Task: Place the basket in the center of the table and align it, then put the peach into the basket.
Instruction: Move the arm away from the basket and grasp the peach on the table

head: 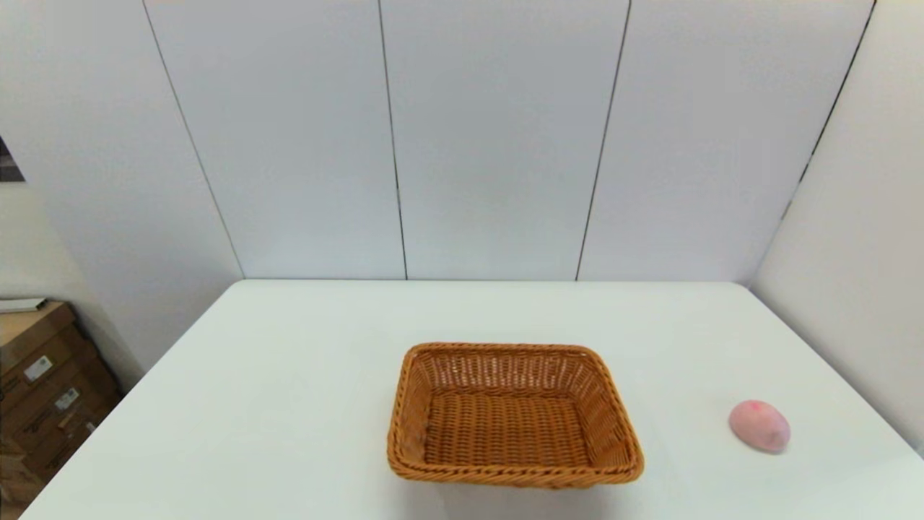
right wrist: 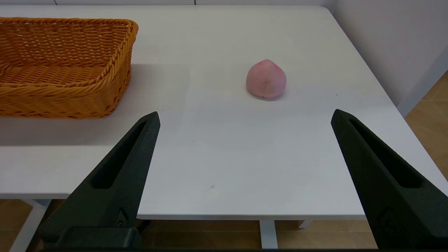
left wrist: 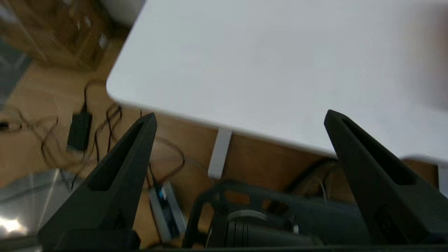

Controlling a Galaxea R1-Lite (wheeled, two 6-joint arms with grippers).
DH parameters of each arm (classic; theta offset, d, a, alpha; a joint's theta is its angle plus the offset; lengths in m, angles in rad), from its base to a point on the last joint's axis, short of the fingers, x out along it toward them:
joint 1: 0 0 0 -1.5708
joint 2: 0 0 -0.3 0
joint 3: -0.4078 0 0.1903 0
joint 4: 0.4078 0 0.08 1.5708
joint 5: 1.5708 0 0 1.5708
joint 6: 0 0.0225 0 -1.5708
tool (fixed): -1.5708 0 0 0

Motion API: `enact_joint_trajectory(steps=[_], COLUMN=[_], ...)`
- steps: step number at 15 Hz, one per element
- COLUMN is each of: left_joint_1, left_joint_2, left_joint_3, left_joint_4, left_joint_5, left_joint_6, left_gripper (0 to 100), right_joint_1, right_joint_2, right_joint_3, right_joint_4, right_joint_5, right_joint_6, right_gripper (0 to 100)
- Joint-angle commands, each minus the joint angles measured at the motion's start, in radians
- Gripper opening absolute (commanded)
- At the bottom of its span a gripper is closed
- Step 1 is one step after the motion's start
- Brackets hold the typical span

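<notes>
An orange-brown wicker basket (head: 514, 415) (right wrist: 63, 66) stands empty near the front middle of the white table (head: 289, 375), roughly square to its edges. The pale pink peach (head: 759, 426) (right wrist: 266, 78) lies on the tabletop to the basket's right, well apart from it. Neither arm shows in the head view. My right gripper (right wrist: 245, 117) is open, hovering off the table's front edge and facing the peach, nothing between its fingers. My left gripper (left wrist: 239, 117) is open too, held beyond the table's left front corner above the floor.
White wall panels close off the back and right side of the table. Cardboard boxes (head: 43, 383) are stacked on the floor at the left. Cables and a power brick (left wrist: 79, 130) lie on the floor under the left gripper.
</notes>
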Motion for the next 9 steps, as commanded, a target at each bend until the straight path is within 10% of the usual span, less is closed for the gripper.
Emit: enact_joint_trajectory(steps=[1, 9], left_joint_1=[0.005, -0.012], left_joint_2=[-0.03, -0.052], left_joint_3=[0.19, 0.381], left_joint_4=[-0.322, -0.572], left_joint_5=[-0.045, -0.174], left_joint_6=[0.133, 0.15], left_gripper=[100, 100], right_joint_1=[0.001, 0.001], right_joint_2=[0.0, 0.0], right_joint_3=[0.0, 0.0], right_joint_4=[0.001, 0.002], right_joint_5=[-0.001, -0.001], right_joint_6=[0.0, 0.0], right_gripper=[100, 100])
